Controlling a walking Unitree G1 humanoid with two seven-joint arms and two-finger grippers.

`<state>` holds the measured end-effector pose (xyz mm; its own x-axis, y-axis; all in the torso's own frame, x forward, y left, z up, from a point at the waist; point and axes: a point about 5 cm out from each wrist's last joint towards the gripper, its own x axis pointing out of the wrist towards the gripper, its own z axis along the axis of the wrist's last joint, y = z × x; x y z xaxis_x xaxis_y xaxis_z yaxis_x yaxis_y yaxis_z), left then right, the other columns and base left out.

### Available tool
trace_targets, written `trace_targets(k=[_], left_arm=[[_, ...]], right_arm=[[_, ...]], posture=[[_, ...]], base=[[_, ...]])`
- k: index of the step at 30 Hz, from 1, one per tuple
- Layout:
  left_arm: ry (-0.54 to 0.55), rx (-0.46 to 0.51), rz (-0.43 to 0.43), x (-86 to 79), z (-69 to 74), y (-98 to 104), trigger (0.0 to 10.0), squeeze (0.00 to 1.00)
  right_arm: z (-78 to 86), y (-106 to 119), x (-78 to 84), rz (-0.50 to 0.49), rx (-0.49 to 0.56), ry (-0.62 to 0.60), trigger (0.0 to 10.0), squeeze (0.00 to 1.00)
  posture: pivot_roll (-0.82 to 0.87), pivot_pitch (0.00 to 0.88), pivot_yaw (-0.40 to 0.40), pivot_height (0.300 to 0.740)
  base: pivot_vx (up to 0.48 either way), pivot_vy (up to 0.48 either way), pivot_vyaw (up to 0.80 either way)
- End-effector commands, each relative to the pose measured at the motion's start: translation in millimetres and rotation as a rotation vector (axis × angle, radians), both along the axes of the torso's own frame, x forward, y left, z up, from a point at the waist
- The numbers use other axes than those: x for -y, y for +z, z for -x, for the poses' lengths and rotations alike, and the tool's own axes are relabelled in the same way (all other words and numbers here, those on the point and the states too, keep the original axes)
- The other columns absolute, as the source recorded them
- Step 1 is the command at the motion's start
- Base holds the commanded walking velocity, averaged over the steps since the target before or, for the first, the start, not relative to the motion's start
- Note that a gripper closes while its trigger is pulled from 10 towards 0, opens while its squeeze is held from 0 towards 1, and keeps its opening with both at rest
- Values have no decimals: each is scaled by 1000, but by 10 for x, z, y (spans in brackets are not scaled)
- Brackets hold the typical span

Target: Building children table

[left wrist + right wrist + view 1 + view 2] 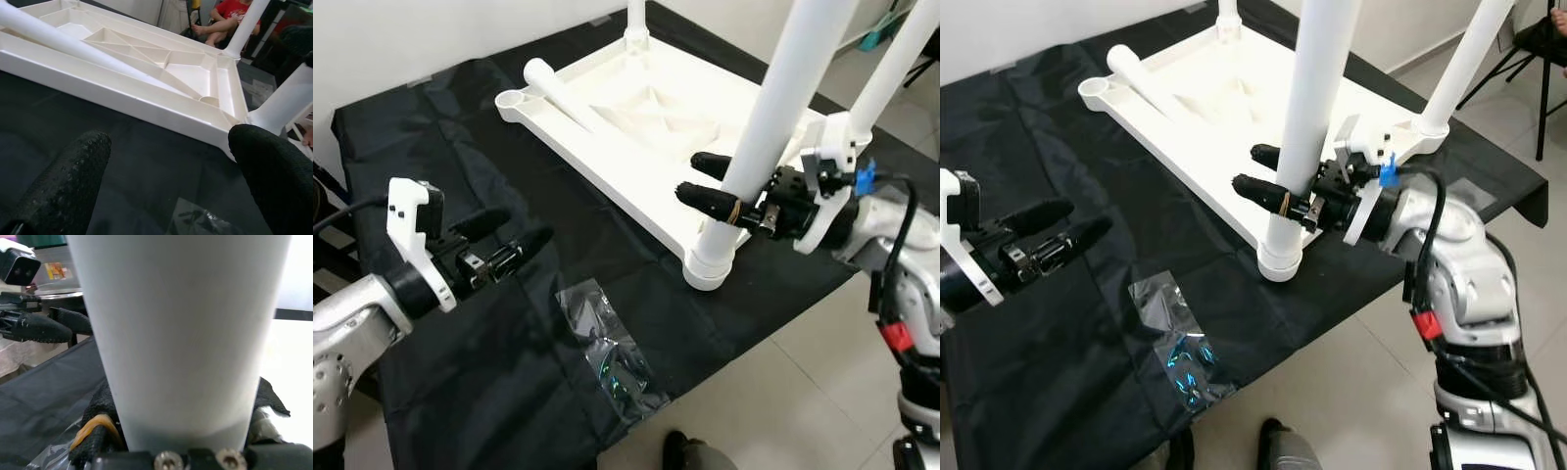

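Right gripper, clamped on the upright white plastic table leg, should hold it plumb while seating; left gripper hovers, fingers apart.

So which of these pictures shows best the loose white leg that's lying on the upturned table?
The left eye view: the loose leg lies whole across the upturned tabletop, its rounded end visible. The right eye view shows it similarly, at the frame's top. The left wrist view shows a stretch of it. The right wrist view shows another leg, upright between the right gripper's fingers.

white tabletop: upside down on black cloth | near leg: upright in corner socket | loose leg: lying inside
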<state>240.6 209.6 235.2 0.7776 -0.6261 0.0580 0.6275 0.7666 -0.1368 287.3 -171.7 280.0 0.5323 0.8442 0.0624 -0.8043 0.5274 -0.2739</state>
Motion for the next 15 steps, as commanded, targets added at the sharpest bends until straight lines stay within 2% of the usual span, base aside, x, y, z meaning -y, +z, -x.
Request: trace_targets(k=[1,3,5,6,7,8,9,11,12,13,14,15], left_arm=[[2,21,-10,1,39,-10,10000,0],[-1,24,-9,9,43,-17,10000,0],[-17,39,-6,71,67,-38,10000,0],[-17,39,-6,71,67,-38,10000,0],[-21,46,-6,95,81,-47,10000,0],[-21,46,-6,95,81,-47,10000,0],[-25,49,-7,124,118,-68,10000,0],[-25,49,-7,124,118,-68,10000,0],[-25,49,-6,132,131,-76,10000,0],[-25,49,-6,132,131,-76,10000,0],[-31,47,-8,149,137,-89,10000,0],[-31,47,-8,149,137,-89,10000,0]], right_arm=[[-35,-272,24,33,-144,-45,0,0],[-34,-272,25,31,-144,-48,0,0],[-40,-308,54,-10,-155,-185,0,0],[-40,-308,54,-10,-155,-185,0,0],[-37,-350,63,-55,-163,-292,0,0],[-37,-350,63,-55,-163,-292,0,0],[43,-594,57,-264,-212,-667,0,0],[43,-594,57,-264,-212,-667,0,0],[170,-824,-13,-313,-297,-777,0,0],[170,-824,-13,-313,-297,-777,0,0],[255,-963,-107,-327,-350,-817,0,0],[255,-963,-107,-327,-350,-817,0,0]], posture=[[-5,300,56,740],[-5,300,56,740],[-6,303,36,740],[-6,303,36,740],[-4,303,31,740],[-4,303,31,740],[-3,300,17,740],[-3,300,17,740],[0,301,24,740],[0,301,24,740],[7,297,37,740],[7,297,37,740]], base=[[0,0,0],[0,0,0],[0,0,0],[0,0,0],[0,0,0],[0,0,0],[0,0,0],[0,0,0],[0,0,0],[0,0,0],[0,0,0],[0,0,0]])
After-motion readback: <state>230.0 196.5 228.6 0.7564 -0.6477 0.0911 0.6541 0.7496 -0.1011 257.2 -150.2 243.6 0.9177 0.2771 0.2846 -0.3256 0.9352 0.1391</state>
